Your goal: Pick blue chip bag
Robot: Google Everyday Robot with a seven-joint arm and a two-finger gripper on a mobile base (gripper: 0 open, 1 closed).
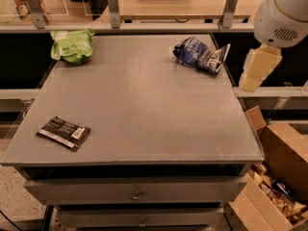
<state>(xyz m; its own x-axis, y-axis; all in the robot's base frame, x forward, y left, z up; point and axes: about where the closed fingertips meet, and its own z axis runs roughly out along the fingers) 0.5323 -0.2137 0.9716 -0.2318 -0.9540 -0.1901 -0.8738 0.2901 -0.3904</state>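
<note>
Broadly, the grey counter filled most of my view, with two drawers stacked under its front edge. Off its right side, lower down, an open cardboard box stood on the floor with small packets inside. At the top right corner I saw the arm's rounded white housing, and just below it hung the cream-coloured gripper, out past the counter's right edge and above the level of the counter top. I could not tell whether the gripper was spread or closed; it held nothing that I could see.

The blue chip bag lay crumpled near the far right corner of the counter, its white lettering facing up and one end flaring toward the right edge. It sat near the gripper but apart from it, to the gripper's left in my view. The light green bag rested at the far left corner, well apart from the blue one. The flat black packet with its white label lay near the front left edge, turned at a slant.
</note>
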